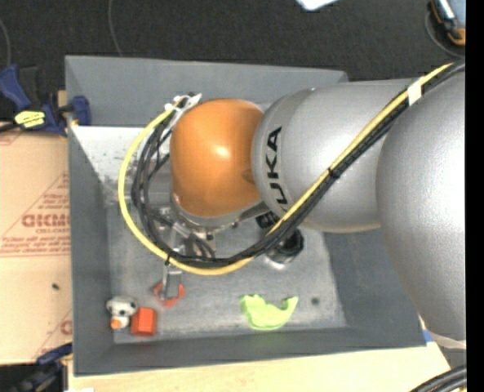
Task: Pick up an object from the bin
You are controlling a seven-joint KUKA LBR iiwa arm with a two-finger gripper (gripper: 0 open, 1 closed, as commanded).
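Near the lower-left corner of the grey metal bin [93,219], a small red object [168,298] lies on the floor, partly hidden by the gripper [171,284] standing directly over it. Whether the gripper is open or closed, or grips anything, cannot be told. Just to the left lie a small white figure [121,307] and an orange block [144,322], side by side. Further right lies a lime-green curved piece [268,312]. The arm's orange cover [213,158] looms above.

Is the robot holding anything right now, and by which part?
Cannot tell. The gripper sits right over a small red thing at the lower left of the bin, but no grip is visible.
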